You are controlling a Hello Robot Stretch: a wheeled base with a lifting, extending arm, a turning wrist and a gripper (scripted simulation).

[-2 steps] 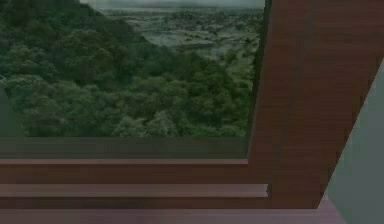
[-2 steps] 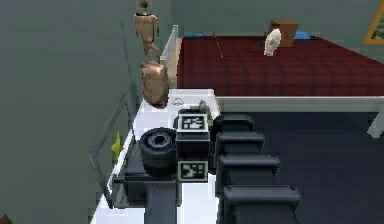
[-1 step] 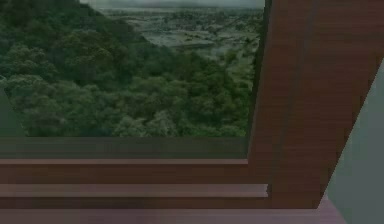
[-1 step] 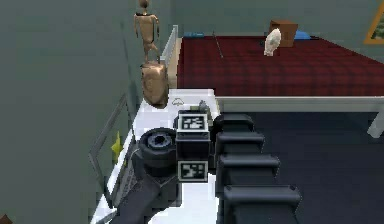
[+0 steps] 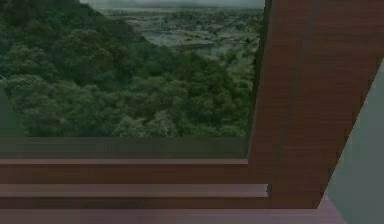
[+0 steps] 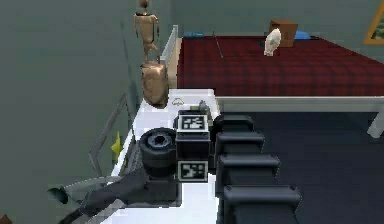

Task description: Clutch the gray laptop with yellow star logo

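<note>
Nearest the camera in the arm side view stood the arm, a dark stepped bar reaching out over a pale tabletop. At its far end sat two white marker squares, and left of them the gripper, with its round dark body and thin fingers pointing toward the view's lower left. I could not tell how the fingers were set, nor whether they held anything.

No clear gray laptop could be made out. A small yellowish speck lay at the tabletop's left edge, just beside the gripper's body. It may have been the star logo, but that was too small to confirm. Farther out on the same surface stood a rounded wooden statue, with a second wooden figure beyond it. A bed with a dark red cover lay behind.

The forward view faced a window onto wooded hills, set in a brown wooden frame.

By my judgement the arm was at the right surface, but a confirmed grasp and lift were not yet shown.
</note>
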